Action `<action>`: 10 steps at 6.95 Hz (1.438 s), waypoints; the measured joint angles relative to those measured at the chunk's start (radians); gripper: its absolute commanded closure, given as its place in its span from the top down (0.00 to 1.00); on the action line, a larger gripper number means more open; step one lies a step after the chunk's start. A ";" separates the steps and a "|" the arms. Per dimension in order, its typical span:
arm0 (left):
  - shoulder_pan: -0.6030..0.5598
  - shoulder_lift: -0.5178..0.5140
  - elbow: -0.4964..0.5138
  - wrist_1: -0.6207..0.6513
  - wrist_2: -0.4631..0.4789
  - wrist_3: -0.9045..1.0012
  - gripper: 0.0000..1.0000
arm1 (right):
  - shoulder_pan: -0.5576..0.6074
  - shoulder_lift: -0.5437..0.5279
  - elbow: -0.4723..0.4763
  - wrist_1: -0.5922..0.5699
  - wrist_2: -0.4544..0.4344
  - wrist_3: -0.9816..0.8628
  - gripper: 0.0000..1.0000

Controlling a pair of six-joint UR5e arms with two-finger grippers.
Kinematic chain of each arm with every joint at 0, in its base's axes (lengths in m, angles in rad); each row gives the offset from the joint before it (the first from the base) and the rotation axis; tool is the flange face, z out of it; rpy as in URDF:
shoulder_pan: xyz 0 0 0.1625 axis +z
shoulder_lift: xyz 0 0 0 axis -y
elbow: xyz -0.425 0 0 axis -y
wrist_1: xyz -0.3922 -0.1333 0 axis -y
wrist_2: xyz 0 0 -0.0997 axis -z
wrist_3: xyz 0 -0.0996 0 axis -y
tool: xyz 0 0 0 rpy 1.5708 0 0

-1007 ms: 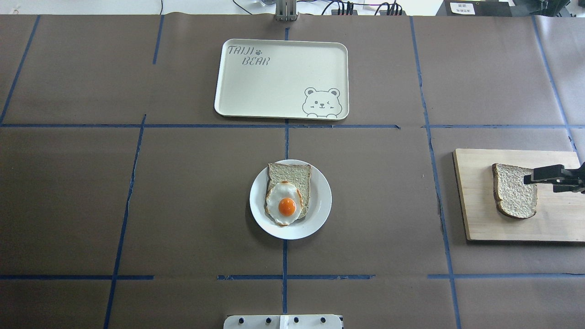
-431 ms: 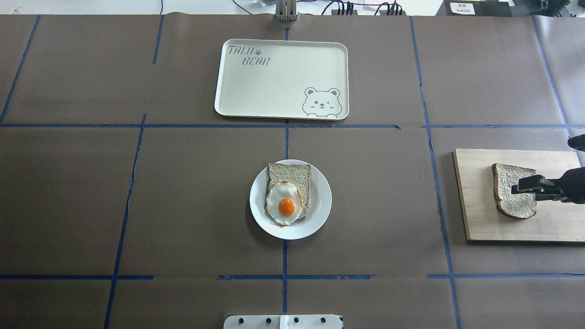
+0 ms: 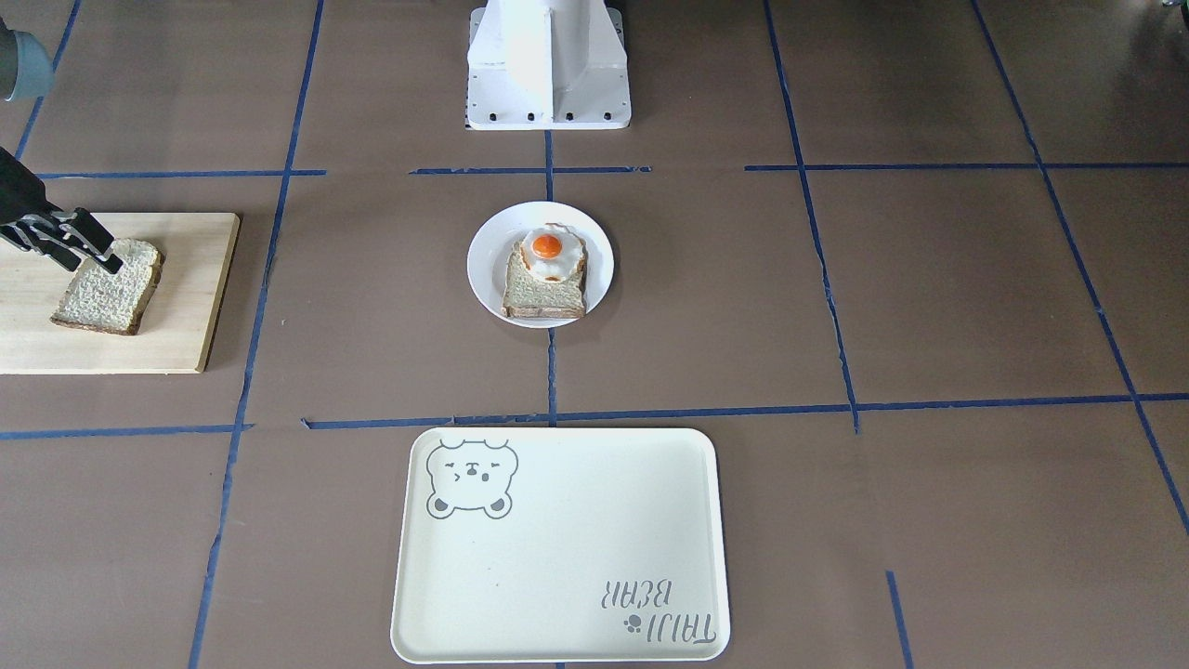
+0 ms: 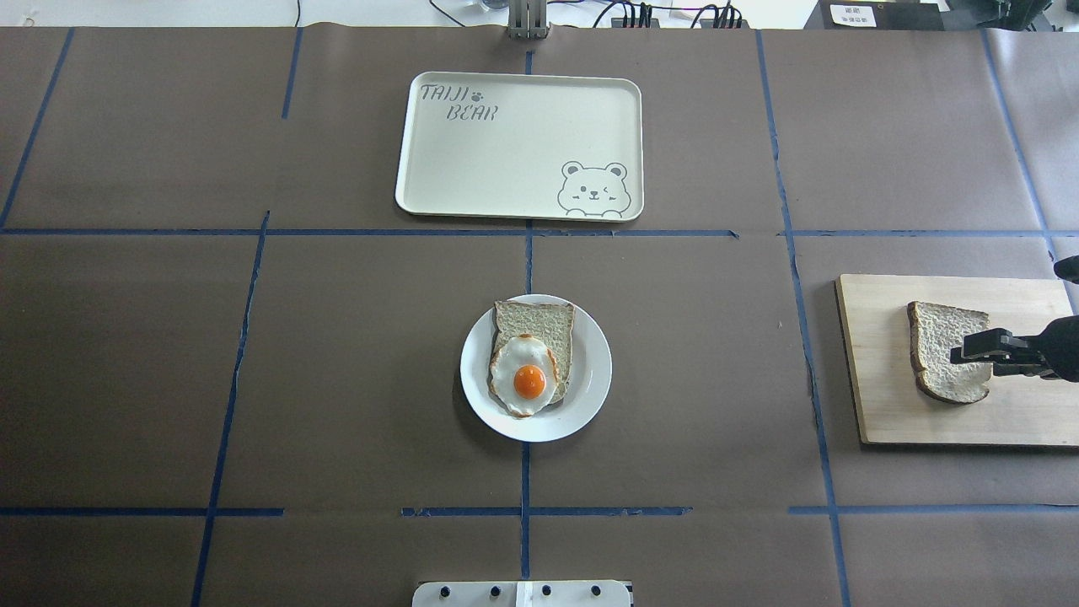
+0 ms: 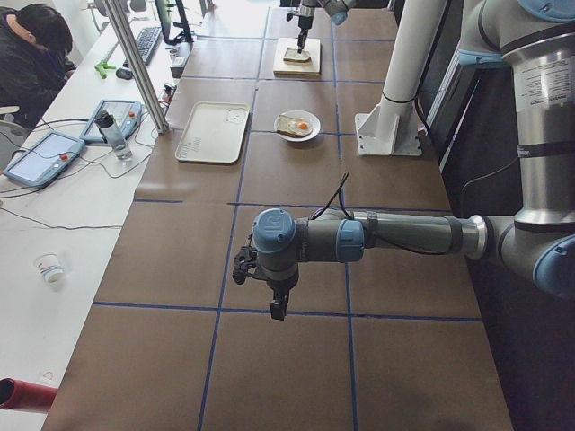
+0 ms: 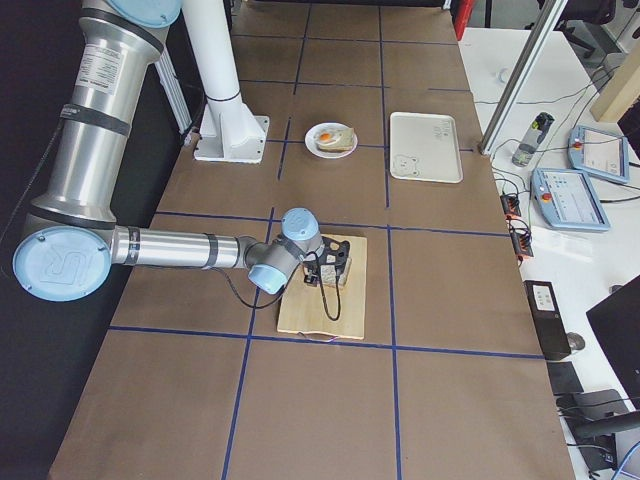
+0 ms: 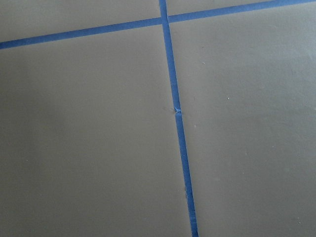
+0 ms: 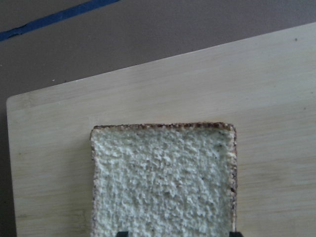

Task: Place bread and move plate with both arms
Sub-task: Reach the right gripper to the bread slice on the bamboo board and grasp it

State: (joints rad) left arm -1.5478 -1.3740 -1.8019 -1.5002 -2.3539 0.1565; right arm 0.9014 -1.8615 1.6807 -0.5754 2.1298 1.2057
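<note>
The bread (image 4: pixel 937 347) lies flat on a wooden board (image 4: pixel 1028 413) at the table's right. It fills the lower middle of the right wrist view (image 8: pixel 163 182). My right gripper (image 4: pixel 965 351) is open, low over the slice's near end; one fingertip is over the slice, the other at its edge. It also shows in the front view (image 3: pixel 93 263). The white plate (image 4: pixel 592 371) sits mid-table with an egg-topped toast (image 4: pixel 531 358) on it. My left gripper (image 5: pixel 274 305) hangs over bare table far left; I cannot tell if it is open.
A cream bear tray (image 4: pixel 506 160) lies beyond the plate at the table's far side. The white robot pedestal (image 3: pixel 548 65) stands at the near edge. Blue tape lines cross the brown table cover. An operator sits at the far side in the left view.
My right gripper has moved left and down over the bread's near end. The bread, plate and tray have not moved.
</note>
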 measured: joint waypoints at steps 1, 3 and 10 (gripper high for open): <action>0.000 0.001 0.000 0.000 0.000 0.000 1.00 | -0.001 -0.001 -0.001 0.000 0.000 0.000 0.67; 0.000 0.000 0.001 0.000 0.000 0.000 1.00 | -0.004 -0.001 -0.003 -0.001 -0.001 0.000 0.64; 0.000 0.001 0.001 0.000 0.001 0.000 1.00 | -0.016 0.001 -0.014 -0.001 0.001 0.025 0.05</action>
State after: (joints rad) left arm -1.5478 -1.3729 -1.8009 -1.5002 -2.3531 0.1565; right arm 0.8852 -1.8603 1.6669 -0.5768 2.1309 1.2312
